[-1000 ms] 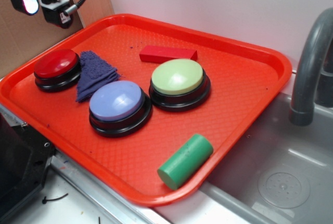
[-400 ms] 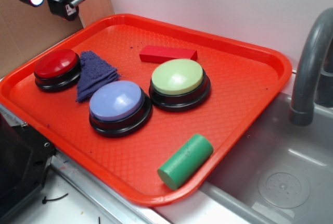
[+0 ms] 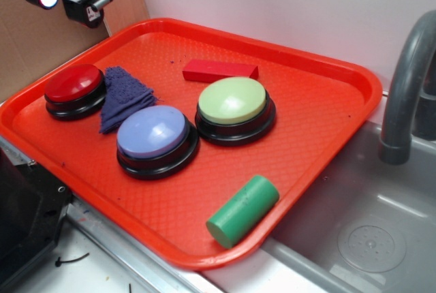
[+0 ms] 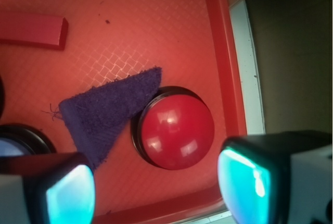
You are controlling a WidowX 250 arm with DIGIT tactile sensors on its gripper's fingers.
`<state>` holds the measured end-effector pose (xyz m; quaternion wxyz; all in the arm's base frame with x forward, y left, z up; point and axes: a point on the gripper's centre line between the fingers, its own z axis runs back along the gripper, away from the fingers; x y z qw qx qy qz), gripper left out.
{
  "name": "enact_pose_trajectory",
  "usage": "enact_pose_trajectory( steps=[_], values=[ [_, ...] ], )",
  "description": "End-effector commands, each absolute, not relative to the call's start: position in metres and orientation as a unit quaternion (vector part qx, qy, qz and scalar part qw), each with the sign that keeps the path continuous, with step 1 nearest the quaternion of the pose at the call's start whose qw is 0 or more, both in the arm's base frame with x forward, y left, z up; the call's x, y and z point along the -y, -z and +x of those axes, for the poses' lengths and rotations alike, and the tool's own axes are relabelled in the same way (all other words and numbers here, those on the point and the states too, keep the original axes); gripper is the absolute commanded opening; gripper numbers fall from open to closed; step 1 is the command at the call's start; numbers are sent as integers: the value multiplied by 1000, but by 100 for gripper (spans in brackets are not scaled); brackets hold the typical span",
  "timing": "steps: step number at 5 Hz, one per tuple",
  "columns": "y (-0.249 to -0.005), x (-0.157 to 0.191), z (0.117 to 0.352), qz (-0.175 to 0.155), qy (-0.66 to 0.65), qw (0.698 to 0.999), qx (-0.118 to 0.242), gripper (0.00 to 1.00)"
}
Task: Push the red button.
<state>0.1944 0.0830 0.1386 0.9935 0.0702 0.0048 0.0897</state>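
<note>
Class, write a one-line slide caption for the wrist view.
Open gripper hovering above the red button, a purple cloth touching its base, on the red tray.

Plain white wall (image 3: 286, 7) out back, cardboard panel (image 3: 27, 48) on the left, grey sink (image 3: 368, 225) and faucet (image 3: 409, 82) right.

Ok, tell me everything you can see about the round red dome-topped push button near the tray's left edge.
The round red dome-topped push button has a glossy dark red cap, with light glinting off it in the wrist view, set on a black ring base. It sits upright on the orange plastic tray near its left rim. The folded purple cloth lies against its base on one side. Nothing presses on it; the gripper hangs above with its jaws apart.
</note>
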Motion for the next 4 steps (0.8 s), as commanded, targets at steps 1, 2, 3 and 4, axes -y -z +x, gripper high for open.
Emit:
enact_pose_trajectory(
  steps=[1,2,3,4],
  values=[
    [-166,-85,201,88,-77,992,35,100],
    [-168,-86,201,88,-80,992,36,100],
    [-169,-86,202,87,-82,992,37,100],
    [-171,-86,201,101,-87,990,36,100]
  ],
)
